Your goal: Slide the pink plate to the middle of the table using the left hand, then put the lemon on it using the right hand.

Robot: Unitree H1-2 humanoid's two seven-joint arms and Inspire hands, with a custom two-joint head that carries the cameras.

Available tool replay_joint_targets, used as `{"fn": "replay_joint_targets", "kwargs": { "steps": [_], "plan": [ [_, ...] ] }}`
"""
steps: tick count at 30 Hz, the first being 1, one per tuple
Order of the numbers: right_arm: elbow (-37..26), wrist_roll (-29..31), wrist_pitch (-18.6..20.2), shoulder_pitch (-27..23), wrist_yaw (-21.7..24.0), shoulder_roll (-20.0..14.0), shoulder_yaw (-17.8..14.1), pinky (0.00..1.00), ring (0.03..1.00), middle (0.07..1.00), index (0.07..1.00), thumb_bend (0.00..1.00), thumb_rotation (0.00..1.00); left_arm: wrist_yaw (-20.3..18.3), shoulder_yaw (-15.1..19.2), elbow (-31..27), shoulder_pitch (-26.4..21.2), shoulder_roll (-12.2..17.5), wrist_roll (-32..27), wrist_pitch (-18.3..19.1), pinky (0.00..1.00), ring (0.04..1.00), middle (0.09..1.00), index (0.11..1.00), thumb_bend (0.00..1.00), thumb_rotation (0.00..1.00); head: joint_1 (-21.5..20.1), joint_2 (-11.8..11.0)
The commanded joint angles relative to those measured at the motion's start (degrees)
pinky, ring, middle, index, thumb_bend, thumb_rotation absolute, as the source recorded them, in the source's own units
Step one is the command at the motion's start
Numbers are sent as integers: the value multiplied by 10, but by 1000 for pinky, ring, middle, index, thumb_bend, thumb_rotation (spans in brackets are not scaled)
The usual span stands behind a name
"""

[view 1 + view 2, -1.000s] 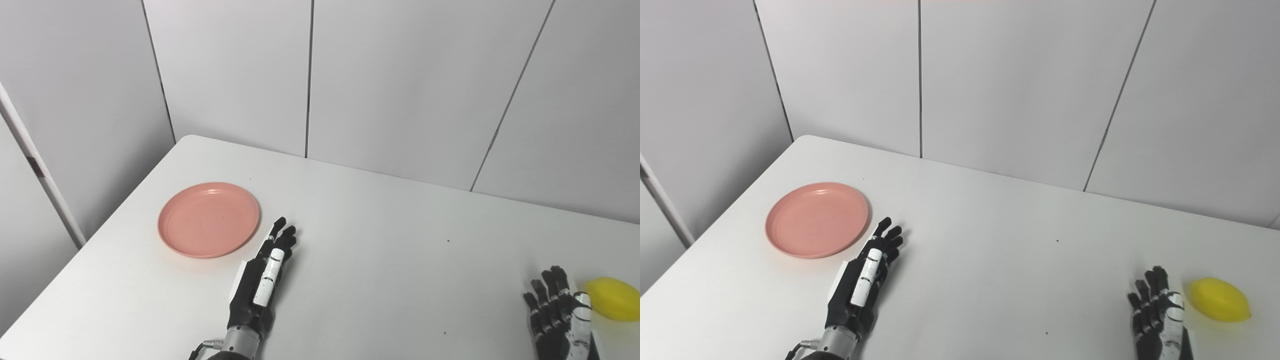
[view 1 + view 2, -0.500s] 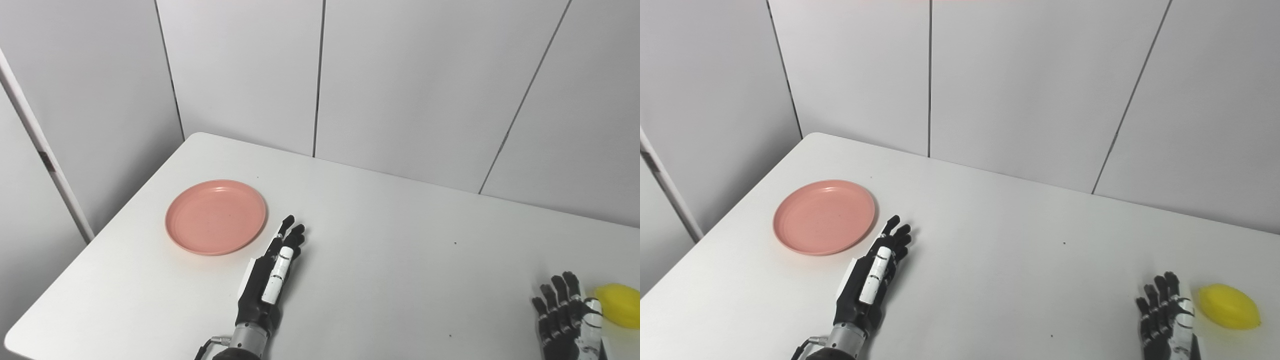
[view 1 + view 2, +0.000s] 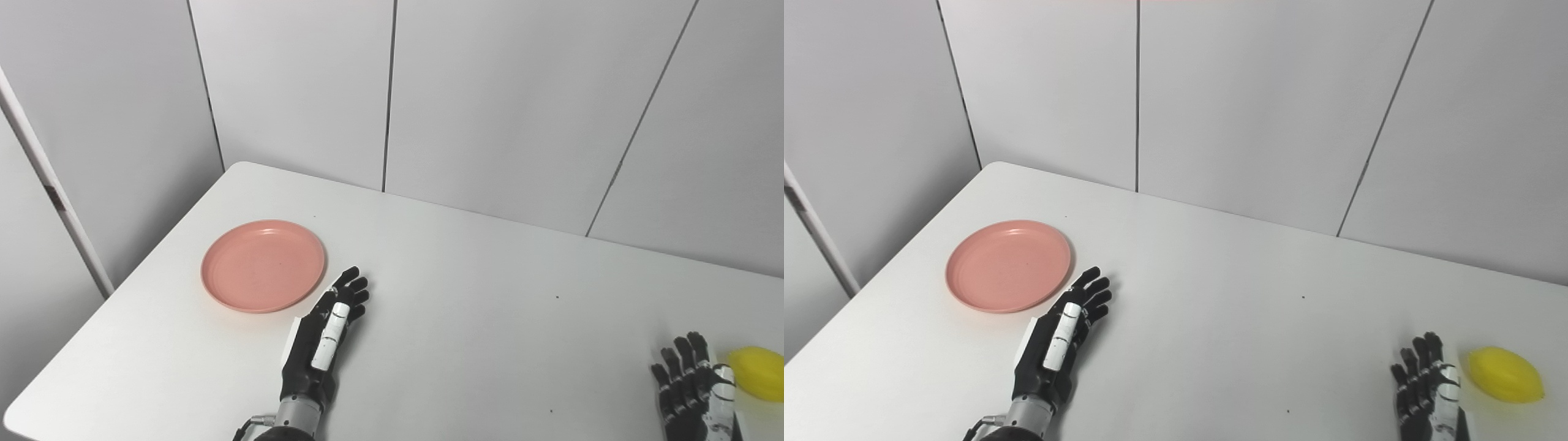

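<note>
While the left hand (image 3: 321,343) is lying fingers-apart, empty, just right of the plate (image 3: 263,266), the right hand (image 3: 1427,383) is splayed empty beside the lemon (image 3: 1506,375).

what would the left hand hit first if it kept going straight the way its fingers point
Probably nothing: the left hand points up and slightly right, so its line seems to pass just right of the pink plate over bare table toward the back wall, though depth is unclear.

White table (image 3: 465,343) with rounded corner, pale grey panelled wall (image 3: 490,104), dark vertical seams
</note>
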Motion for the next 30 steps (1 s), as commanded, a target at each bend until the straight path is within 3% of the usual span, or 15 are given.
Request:
{"fn": "replay_joint_targets", "kwargs": {
  "steps": [1,7,17,23,30],
  "plan": [
    [19,0,6,16,1,4,1,1000,1000,1000,985,655,1000,-8,2,-21,-27,6,-11,7,867,839,836,824,821,802,0,0],
    [16,-3,3,18,2,7,7,1000,1000,1000,984,661,1000,-10,13,-23,-72,25,-19,14,838,822,817,798,854,770,-3,-4],
    [26,-1,-1,14,4,13,10,1000,1000,1000,986,682,1000,-9,26,-56,-136,59,-26,63,846,829,834,800,835,781,-9,-10],
    [32,-8,-9,14,7,11,13,1000,1000,1000,977,670,1000,0,55,-58,-178,69,-44,113,878,845,836,799,870,754,-10,-12],
    [31,-13,-9,15,5,14,13,1000,1000,1000,975,656,1000,-23,78,-31,-219,124,-60,141,899,880,863,831,882,767,-13,-14]
  ]
}}
